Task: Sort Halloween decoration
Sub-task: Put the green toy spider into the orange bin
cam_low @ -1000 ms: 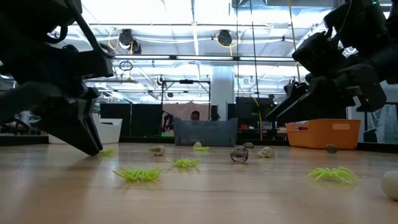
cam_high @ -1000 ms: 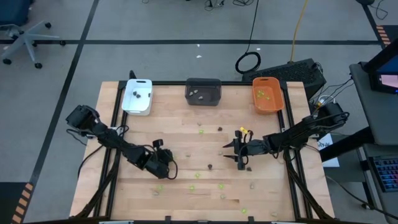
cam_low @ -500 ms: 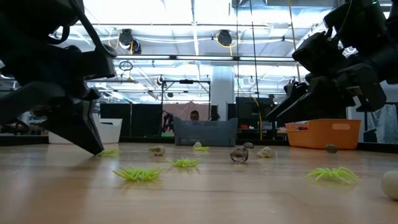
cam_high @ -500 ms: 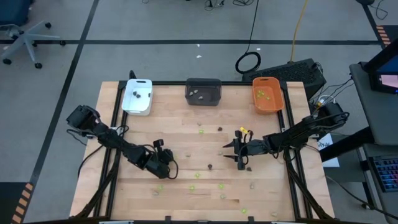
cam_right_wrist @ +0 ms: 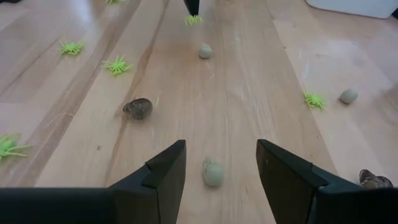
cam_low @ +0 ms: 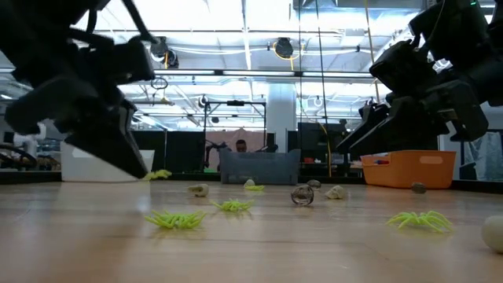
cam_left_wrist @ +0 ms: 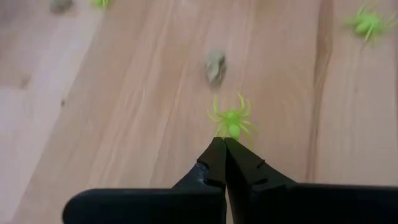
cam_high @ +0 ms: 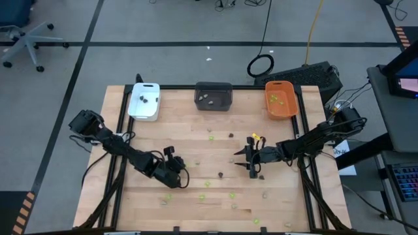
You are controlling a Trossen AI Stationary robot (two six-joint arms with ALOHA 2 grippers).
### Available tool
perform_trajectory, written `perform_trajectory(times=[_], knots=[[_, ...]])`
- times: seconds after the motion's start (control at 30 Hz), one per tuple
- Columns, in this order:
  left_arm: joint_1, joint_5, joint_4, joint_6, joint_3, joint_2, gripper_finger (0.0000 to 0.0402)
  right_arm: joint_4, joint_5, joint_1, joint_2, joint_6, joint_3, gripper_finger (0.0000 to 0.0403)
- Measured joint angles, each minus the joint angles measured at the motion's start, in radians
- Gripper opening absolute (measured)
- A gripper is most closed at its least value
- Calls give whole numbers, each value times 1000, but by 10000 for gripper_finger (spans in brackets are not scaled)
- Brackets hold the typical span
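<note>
Flanking the lime spider (cam_left_wrist: pixel 232 120): beige pebble (cam_left_wrist: pixel 215 66).

A white tray (cam_high: pixel 144 101), a dark grey tray (cam_high: pixel 213 96) and an orange tray (cam_high: pixel 281 99) line the wooden table's (cam_high: pixel 196 140) far edge, with a keyboard (cam_high: pixel 307 75) and an office chair (cam_high: pixel 23 36) beyond.

Legible text, labels, brands, numbers, signs: none in any view. The pale wooden slatted worktop (cam_high: pixel 209 150) carries no print or marking. The three rectangular plastic trays, white (cam_high: pixel 144 101), dark grey (cam_high: pixel 213 96) and orange (cam_high: pixel 281 99), show plain walls with no lettering. The dark robot arms show no readable badge. Fittings in the room beyond the worktop bear nothing that can be read.
</note>
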Motion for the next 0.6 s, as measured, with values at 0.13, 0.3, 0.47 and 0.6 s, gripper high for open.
perform_trajectory(times=[0.13, 0.3, 0.47, 0.6], knots=[[0, -21, 61, 34, 1, -19, 0, 0, 0, 0, 0, -1, 0, 180], [12, -23, 204, 97, 1, -23, 0, 93, -8, 5, 13, -106, 0, 180], [45, 5, 321, 135, 2, -23, 0, 296, -35, 49, 117, -300, 20, 182], [72, 65, 389, 136, 2, -23, 0, 328, -27, 80, 227, -439, 114, 187]])
